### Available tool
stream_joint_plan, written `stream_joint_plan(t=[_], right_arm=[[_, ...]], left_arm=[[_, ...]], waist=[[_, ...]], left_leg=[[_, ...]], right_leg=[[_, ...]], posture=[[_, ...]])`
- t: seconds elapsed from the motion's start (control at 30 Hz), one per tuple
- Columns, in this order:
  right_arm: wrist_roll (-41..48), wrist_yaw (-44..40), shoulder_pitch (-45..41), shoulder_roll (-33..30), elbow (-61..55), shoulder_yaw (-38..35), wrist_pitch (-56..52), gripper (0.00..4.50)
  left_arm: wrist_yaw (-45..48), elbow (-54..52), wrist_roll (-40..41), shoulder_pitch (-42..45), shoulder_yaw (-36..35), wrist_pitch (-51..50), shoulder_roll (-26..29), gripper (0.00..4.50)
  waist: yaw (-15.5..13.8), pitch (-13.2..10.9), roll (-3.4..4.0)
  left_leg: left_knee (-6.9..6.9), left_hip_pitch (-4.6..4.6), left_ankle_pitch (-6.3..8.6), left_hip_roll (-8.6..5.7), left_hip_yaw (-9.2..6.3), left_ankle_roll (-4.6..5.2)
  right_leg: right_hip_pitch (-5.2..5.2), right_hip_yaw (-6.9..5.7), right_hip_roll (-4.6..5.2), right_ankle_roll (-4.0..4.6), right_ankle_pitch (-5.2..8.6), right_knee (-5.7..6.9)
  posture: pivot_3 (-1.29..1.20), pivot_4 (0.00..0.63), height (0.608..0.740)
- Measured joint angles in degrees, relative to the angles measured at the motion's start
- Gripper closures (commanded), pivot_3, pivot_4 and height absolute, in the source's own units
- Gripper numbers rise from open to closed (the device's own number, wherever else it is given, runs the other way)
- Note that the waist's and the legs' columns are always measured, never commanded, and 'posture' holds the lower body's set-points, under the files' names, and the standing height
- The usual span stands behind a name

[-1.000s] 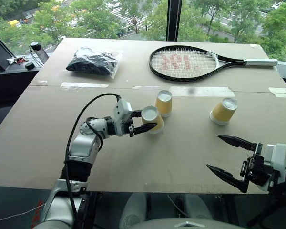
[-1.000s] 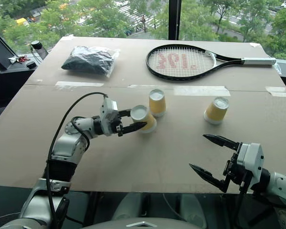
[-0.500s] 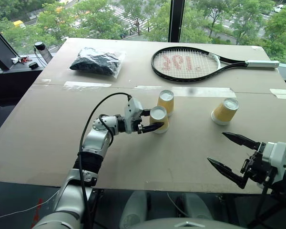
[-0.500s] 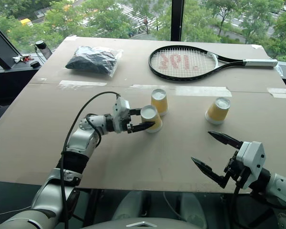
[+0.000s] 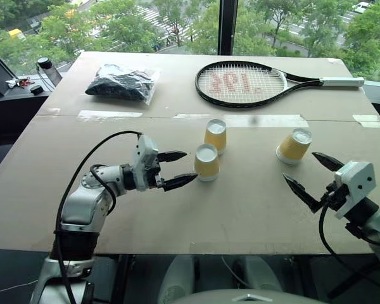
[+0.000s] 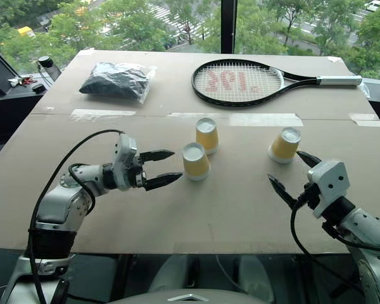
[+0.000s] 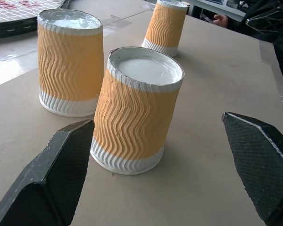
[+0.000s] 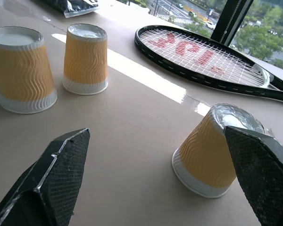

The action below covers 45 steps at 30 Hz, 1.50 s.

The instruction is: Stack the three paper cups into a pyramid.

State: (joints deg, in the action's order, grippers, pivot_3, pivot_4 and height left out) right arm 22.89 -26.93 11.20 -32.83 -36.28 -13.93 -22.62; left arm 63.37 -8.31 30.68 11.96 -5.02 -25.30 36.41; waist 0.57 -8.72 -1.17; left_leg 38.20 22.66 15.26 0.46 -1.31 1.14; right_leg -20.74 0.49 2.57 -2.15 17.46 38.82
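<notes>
Three yellow-orange paper cups stand upside down on the brown table, none on top of another. The near cup and the back cup stand close together at the middle; in the left wrist view the near cup leans a little beside the back one. The third cup stands apart to the right. My left gripper is open just left of the near cup, fingertips apart from it. My right gripper is open and empty, just in front of the third cup.
A black tennis racket lies at the back of the table. A black bundle in a clear bag lies at the back left. Pale tape strips cross the table behind the cups. The table's front edge runs just under both arms.
My left gripper has opened, let go of the near cup and drawn back to the left. My right gripper has moved forward to the third cup. The camera has shifted slightly.
</notes>
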Motion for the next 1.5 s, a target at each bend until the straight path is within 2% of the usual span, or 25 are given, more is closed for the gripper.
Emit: stream_joint_plan(t=[0.1, 0.3, 0.43, 0.57, 0.67, 0.83, 0.97, 1.23, 1.5], right_arm=[[-2.6, 2.4, -6.9, 0.6, 7.1, 1.2, -1.1, 0.0], [-1.9, 0.8, -11.2, 0.7, 11.7, 1.8, -1.8, 0.0], [2.6, -3.4, -13.5, 1.4, 10.3, 3.5, -2.4, 0.0], [4.5, -5.7, -17.3, 1.3, 8.0, 7.6, -4.7, 0.0], [3.4, -5.4, -22.4, 1.4, 10.5, 10.4, -6.1, 0.0], [-2.5, -6.4, -38.1, 5.8, 23.4, 19.9, -6.8, 0.0], [-4.9, -7.9, -43.8, 9.6, 30.7, 24.7, -6.8, 0.0], [-7.4, -9.1, -51.7, 15.5, 42.5, 26.1, -6.1, 0.0], [-8.6, -10.3, -56.2, 20.4, 53.3, 26.0, -4.5, 0.0]], left_arm=[[-0.4, -4.8, 2.2, -4.0, -2.1, -1.5, 1.5, 0.04], [-1.9, -9.5, 5.1, -8.6, -4.7, -2.6, 2.0, 0.04], [-7.7, -10.9, 5.5, -8.7, -6.6, -3.2, 0.5, 0.04], [-8.9, -11.7, 6.8, -9.7, -7.8, -3.9, 0.4, 0.04], [-8.9, -13.5, 7.7, -12.1, -8.8, -3.4, 0.5, 0.04], [-6.9, -15.2, 8.2, -17.6, -12.2, 2.6, -0.3, 0.04], [-5.6, -15.2, 10.0, -20.5, -15.6, 3.3, 0.4, 0.04], [-5.1, -20.0, 16.2, -29.0, -22.2, 1.3, 1.5, 0.04], [-2.4, -21.0, 17.9, -35.0, -28.7, 2.3, 1.8, 0.04]], waist=[[-0.4, -0.1, 0.08], [-0.4, -0.1, 0.18], [-0.3, -0.1, 0.18], [0.2, -0.1, 0.18], [0.4, -0.1, 0.18], [1.0, -0.1, 0.18], [0.2, -0.2, 0.19], [0.4, -0.2, 0.19], [1.3, -0.2, 0.2]], left_leg=[[-0.02, 0.01, 0.0, -0.04, -0.01, 0.0], [-0.11, 0.04, 0.0, -0.04, -0.01, 0.0], [-0.11, 0.04, 0.01, -0.04, -0.05, 0.01], [-0.11, 0.04, 0.01, -0.04, -0.01, 0.01], [-0.11, 0.01, 0.01, -0.04, 0.0, 0.01], [-0.23, -0.02, 0.0, -0.04, -0.02, 0.0], [-0.3, 0.27, 0.0, -0.07, 0.06, -0.01], [-0.44, 0.23, -0.01, -0.09, 0.07, -0.01], [-0.56, 0.19, -0.01, -0.09, 0.18, -0.02]], right_leg=[[0.0, -0.02, 0.03, 0.0, 0.0, -0.02], [-0.04, 0.0, 0.02, 0.0, 0.0, -0.08], [-0.03, -0.02, 0.02, 0.0, 0.0, -0.07], [-0.04, 0.0, 0.03, 0.0, 0.0, -0.08], [-0.06, 0.02, 0.02, 0.0, 0.0, -0.07], [-0.16, 0.03, 0.01, 0.03, 0.0, -0.03], [-0.42, 0.11, 0.07, 0.02, -0.01, -0.1], [-0.49, 0.12, 0.12, 0.02, -0.01, -0.09], [-0.54, 0.22, 0.1, 0.03, 0.0, -0.09]], posture=[[0.0, 0.15, 0.74], [0.0, 0.15, 0.74], [0.0, 0.15, 0.74], [0.0, 0.15, 0.74], [0.0, 0.15, 0.74], [0.0, 0.15, 0.74], [0.0, 0.15, 0.74], [0.0, 0.15, 0.74], [0.0, 0.15, 0.74]])
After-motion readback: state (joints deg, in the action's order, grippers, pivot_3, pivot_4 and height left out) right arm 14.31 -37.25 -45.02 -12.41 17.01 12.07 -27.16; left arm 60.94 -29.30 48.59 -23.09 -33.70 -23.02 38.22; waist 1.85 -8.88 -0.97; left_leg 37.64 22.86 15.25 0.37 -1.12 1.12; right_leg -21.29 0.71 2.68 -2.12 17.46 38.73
